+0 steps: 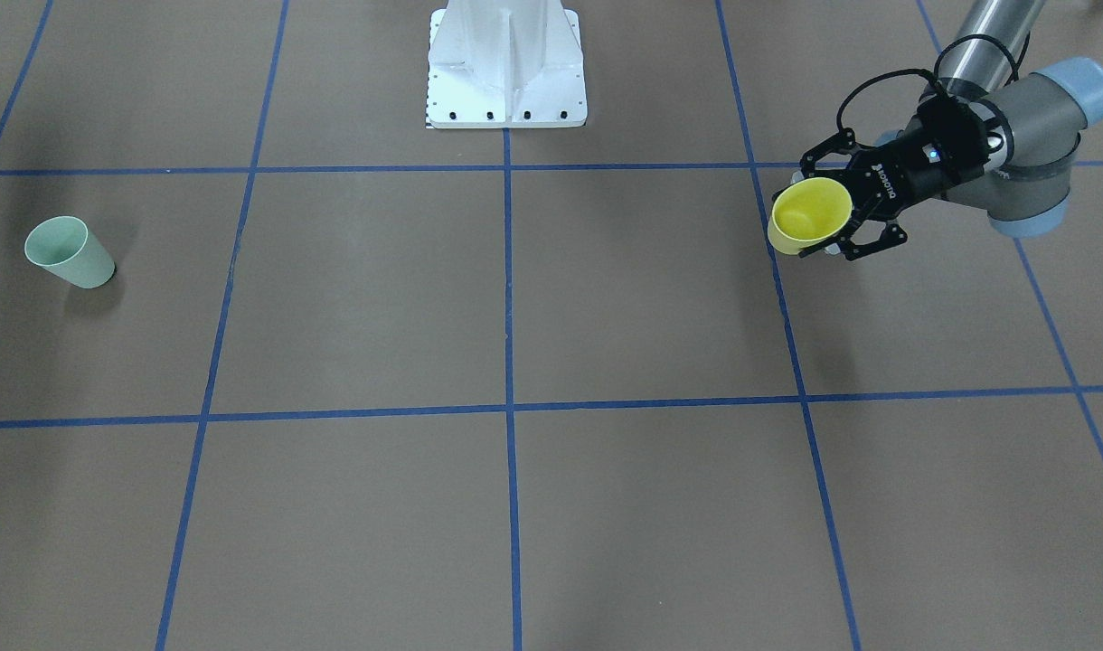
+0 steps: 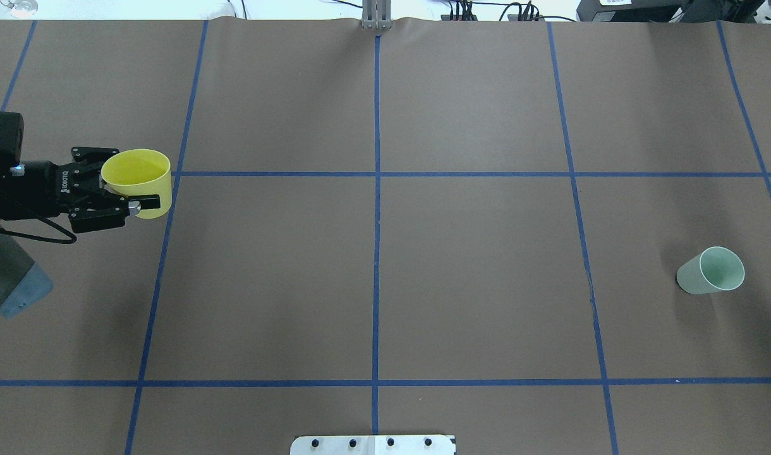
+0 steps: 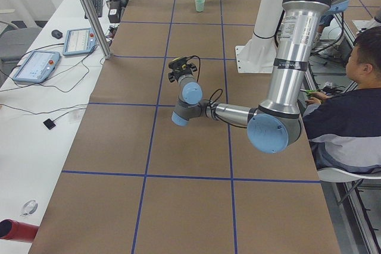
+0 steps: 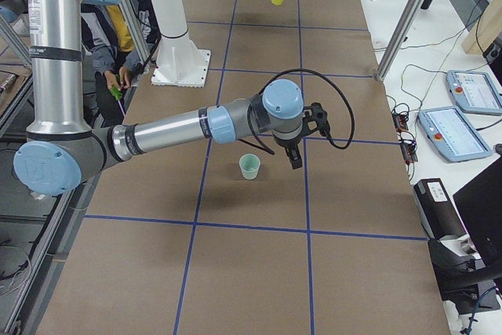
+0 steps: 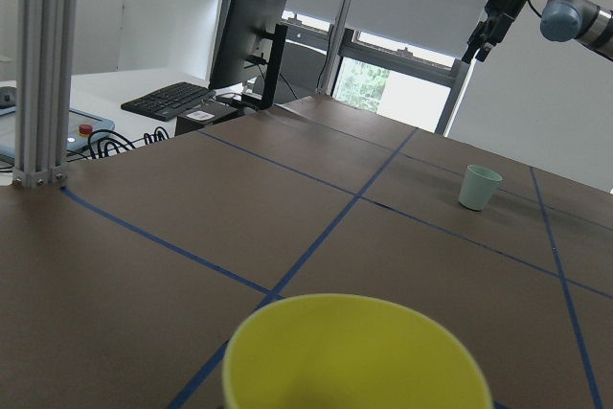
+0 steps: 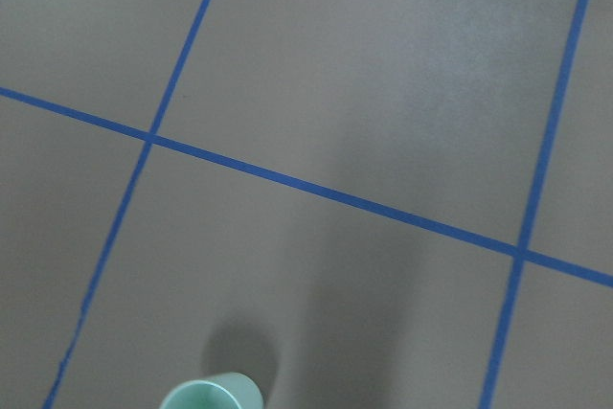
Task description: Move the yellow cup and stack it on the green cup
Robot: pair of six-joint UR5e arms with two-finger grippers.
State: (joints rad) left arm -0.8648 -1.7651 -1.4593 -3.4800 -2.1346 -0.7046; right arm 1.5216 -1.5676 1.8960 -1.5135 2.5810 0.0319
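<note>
Gripper, left (image 2: 133, 184): black two-finger tool at the overhead view's left edge; jaws closed on the yellow cup (image 1: 810, 215); one finger (image 2: 148, 203) lies across the cup's near wall, the other is hidden behind the far wall
Yellow cup: clamped in that tool, mouth upward, beside a crossing of blue lines; its rim fills the bottom of the left wrist view; its shadow falls on the table apart from it
Table (image 2: 474, 265): brown covering, divided into large squares by blue tape lines (image 2: 376, 253)
Base plate (image 2: 373, 444): white, with a row of dark bolts; at the middle of the overhead view's lower edge
Green cup (image 2: 711, 270): standing upright on the table at the far right, mouth upward, inside one square and touching no line; well apart from the yellow cup
Gripper, right (image 4: 296, 161): seen in the right side view hanging just beside the green cup, not touching it, fingers pointing down; they are spread wide open; its wrist camera catches only the green rim at the lower edge
Person (image 3: 345, 105): seated at the robot's side of the table, in the left side view
</note>
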